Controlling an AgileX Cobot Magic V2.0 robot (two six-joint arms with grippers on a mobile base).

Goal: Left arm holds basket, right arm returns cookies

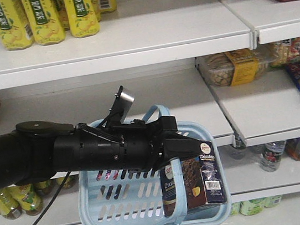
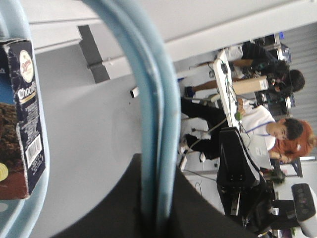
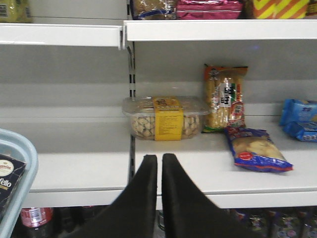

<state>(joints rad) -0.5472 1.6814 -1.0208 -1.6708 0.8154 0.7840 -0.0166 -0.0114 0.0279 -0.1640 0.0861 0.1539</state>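
Note:
The light blue basket (image 1: pixel 129 205) hangs in front of the shelves from its two loop handles (image 2: pixel 148 89). My left gripper (image 1: pixel 170 135) (image 2: pixel 157 163) is shut on both handles, side by side between its black fingers. The left arm (image 1: pixel 60 153), with its silver tab, reaches in from the left. The navy cookies box (image 1: pixel 196 181) (image 2: pixel 25 124) stands upright in the basket's right end. In the right wrist view my right gripper (image 3: pixel 159 156) is shut on nothing and faces the middle shelf. The basket rim (image 3: pixel 22 148) and the cookies (image 3: pixel 10 178) show at its lower left.
Yellow drink bottles (image 1: pixel 42 18) line the top shelf. On the middle shelf sit a clear tub of nuts (image 3: pixel 166 116), a tall snack bag (image 3: pixel 225 96) and a blue bag (image 3: pixel 252 148). A slotted shelf upright (image 3: pixel 131 74) divides the bays. People sit at desks (image 2: pixel 277 134) behind.

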